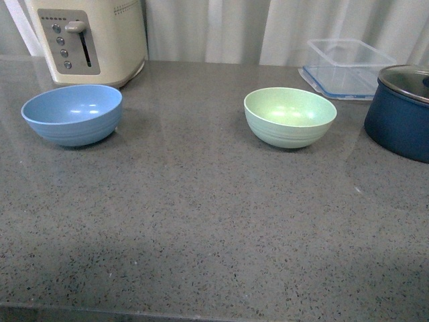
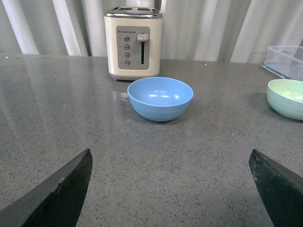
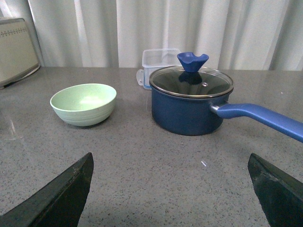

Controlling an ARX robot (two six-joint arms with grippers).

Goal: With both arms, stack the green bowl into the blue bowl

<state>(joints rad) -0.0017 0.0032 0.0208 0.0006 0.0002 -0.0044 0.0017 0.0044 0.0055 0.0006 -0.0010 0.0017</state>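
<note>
The blue bowl (image 1: 72, 113) stands upright and empty on the grey counter at the far left, in front of a toaster. The green bowl (image 1: 289, 116) stands upright and empty right of centre. Neither arm shows in the front view. In the left wrist view the blue bowl (image 2: 160, 98) lies ahead of my open, empty left gripper (image 2: 170, 189), and the green bowl (image 2: 288, 97) shows at the edge. In the right wrist view the green bowl (image 3: 84, 103) lies ahead and to one side of my open, empty right gripper (image 3: 170, 189).
A cream toaster (image 1: 87, 39) stands behind the blue bowl. A dark navy lidded pot (image 1: 402, 111) with a long handle (image 3: 260, 120) stands right of the green bowl. A clear plastic container (image 1: 348, 67) sits behind it. Curtains hang behind the counter (image 1: 201, 221).
</note>
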